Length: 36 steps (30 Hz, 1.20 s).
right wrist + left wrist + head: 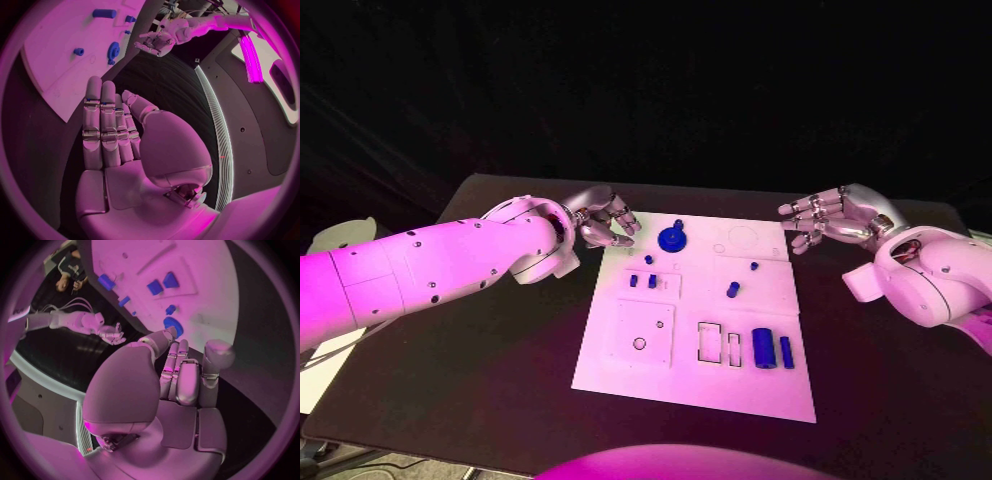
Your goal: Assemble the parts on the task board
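Plainly, neither hand had taken anything up. The left hand (600, 222) hung just off the white board's (689, 385) far left corner, its fingers loosely curled but closed on nothing I could see; from behind its wrist the fingers (178, 375) lay side by side, nearly straight, with no part between them. The right hand (834, 218) stood off the far right corner, palm turned in toward the board, fingers apart and bare.

Closest to the left hand's fingertips sat the blue gear (674, 240), a round toothed disc with a little knob-like piece beside its far edge. Farther from that hand, toward the robot, lay two small pegs (642, 282), then a short stud (731, 290) more to the right hand's side, and beyond those a stout cylinder (763, 346) with a thinner pin (786, 351) just beside it, next to some empty slots.

I judged all these pieces to be hard plastic, light and stiff, unlikely to break yet slick enough to skid across the smooth board if nudged from one side. The gear looked best pinched across the rim; the cylinder across its waist; the small pegs would want a fingertip pinch from above.
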Motion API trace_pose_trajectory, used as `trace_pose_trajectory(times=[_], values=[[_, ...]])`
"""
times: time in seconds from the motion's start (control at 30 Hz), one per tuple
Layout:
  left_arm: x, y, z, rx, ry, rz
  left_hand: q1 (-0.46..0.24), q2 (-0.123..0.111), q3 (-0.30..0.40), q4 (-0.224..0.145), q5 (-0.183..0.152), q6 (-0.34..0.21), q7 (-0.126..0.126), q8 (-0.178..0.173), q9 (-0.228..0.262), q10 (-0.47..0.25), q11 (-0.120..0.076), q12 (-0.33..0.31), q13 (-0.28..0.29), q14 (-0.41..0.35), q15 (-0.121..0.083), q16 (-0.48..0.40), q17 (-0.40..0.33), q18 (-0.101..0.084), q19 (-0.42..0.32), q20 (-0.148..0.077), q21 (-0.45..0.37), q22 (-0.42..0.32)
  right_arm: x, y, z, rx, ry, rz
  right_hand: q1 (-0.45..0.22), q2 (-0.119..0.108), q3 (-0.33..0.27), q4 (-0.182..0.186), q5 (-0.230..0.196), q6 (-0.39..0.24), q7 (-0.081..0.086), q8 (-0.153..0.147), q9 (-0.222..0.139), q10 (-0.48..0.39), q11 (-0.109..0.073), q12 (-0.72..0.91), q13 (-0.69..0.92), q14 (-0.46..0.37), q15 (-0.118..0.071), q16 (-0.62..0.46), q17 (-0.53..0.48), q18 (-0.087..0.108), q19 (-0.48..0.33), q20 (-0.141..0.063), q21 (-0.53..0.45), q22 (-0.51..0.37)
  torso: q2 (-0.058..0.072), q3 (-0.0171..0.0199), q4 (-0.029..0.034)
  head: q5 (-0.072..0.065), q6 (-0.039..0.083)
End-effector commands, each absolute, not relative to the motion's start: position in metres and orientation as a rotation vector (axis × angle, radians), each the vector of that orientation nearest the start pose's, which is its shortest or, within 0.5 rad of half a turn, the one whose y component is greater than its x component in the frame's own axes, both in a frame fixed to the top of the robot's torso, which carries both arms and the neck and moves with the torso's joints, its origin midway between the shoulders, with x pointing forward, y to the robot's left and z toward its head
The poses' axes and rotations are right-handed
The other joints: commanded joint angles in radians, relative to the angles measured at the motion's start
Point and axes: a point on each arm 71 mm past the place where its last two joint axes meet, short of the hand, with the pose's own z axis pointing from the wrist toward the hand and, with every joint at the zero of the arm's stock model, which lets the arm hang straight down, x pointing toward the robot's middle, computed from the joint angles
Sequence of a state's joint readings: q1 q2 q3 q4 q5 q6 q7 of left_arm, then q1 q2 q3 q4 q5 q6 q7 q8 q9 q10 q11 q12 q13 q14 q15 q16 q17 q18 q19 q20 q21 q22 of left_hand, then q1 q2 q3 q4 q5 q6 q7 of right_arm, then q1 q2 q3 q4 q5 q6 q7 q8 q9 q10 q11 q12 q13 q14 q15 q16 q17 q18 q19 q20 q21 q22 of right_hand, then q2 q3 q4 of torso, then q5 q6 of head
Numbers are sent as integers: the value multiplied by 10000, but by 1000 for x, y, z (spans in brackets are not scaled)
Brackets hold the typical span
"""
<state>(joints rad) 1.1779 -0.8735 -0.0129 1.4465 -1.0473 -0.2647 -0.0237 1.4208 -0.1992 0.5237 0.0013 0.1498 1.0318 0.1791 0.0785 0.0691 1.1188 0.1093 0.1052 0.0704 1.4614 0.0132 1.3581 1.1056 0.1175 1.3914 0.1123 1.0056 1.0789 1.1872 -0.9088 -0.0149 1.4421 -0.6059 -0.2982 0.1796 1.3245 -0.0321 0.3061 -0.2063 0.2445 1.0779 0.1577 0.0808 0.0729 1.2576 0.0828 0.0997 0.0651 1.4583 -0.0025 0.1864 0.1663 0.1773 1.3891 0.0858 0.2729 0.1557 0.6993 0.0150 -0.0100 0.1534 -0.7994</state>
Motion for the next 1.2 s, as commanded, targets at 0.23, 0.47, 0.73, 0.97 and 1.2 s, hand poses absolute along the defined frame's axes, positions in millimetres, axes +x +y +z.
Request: trace_pose_trajectory(times=[0.23, 0.47, 0.73, 0.97, 1.2], values=[[493, 258, -184, -11105, 14244, -13580, -134, 339, 101, 129, 18, 307, -124, 138, 16, 621, -182, 566, 117, -619, -78, -730, -1344, 327, -613, -59, -1255, -970, 488, -237, -186, 428, 17585, 8029, -107, 47, 229, -179, -76, 597, -232, -61, -18, 698, -370, -150, 76, 485, -366, 3551, 2097, -35, 808, -442, 1960, 1289, 7, 2, -8, -147, 123], [483, 258, -186, -13144, 13454, -14647, -240, 431, -181, 134, -5, 425, -253, 232, 18, 903, -346, 1092, 320, -728, -201, -787, -1506, 362, -718, -167, -1537, -1166, 484, -221, -185, -1798, 17183, 6052, -313, -90, 838, -111, -690, 627, -296, -158, -27, 766, -415, -325, 120, 432, -416, 6122, 4200, -455, 839, -429, 5395, 4793, 17, 1, -7, -340, 170], [473, 249, -187, -13695, 13400, -15489, -408, 460, -413, 201, 0, 396, -264, 243, 4, 775, -354, 1296, 411, -755, -208, -782, -1550, 362, -735, -189, -1656, -1245, 483, -202, -187, -3338, 16874, 4665, -501, -323, 1074, 77, -1081, 593, -375, -146, -19, 276, -322, -382, 36, 289, -326, 7005, 5064, -544, 533, -365, 6497, 5950, 22, -12, -24, -676, 225], [471, 244, -186, -13696, 13419, -15780, -462, 462, -507, 214, 7, 373, -265, 243, -2, 715, -352, 1380, 446, -769, -207, -783, -1577, 370, -750, -190, -1734, -1302, 484, -191, -192, -4065, 16807, 4061, -521, -456, 1297, 207, -1302, 517, -364, -160, -22, -48, -263, -377, 1, 246, -267, 7427, 5449, -577, 391, -284, 7101, 6575, 31, -11, 7, -731, 223], [469, 243, -186, -13680, 13433, -15893, -478, 461, -536, 216, 11, 360, -263, 240, -5, 690, -349, 1404, 456, -777, -205, -786, -1593, 374, -759, -190, -1771, -1329, 483, -183, -200, -4495, 16995, 3964, -504, -531, 1519, 312, -1336, 506, -345, -152, -17, -184, -222, -362, -6, 215, -243, 7688, 5686, -569, 268, -209, 7406, 6872, 33, -15, 20, -693, 207]])
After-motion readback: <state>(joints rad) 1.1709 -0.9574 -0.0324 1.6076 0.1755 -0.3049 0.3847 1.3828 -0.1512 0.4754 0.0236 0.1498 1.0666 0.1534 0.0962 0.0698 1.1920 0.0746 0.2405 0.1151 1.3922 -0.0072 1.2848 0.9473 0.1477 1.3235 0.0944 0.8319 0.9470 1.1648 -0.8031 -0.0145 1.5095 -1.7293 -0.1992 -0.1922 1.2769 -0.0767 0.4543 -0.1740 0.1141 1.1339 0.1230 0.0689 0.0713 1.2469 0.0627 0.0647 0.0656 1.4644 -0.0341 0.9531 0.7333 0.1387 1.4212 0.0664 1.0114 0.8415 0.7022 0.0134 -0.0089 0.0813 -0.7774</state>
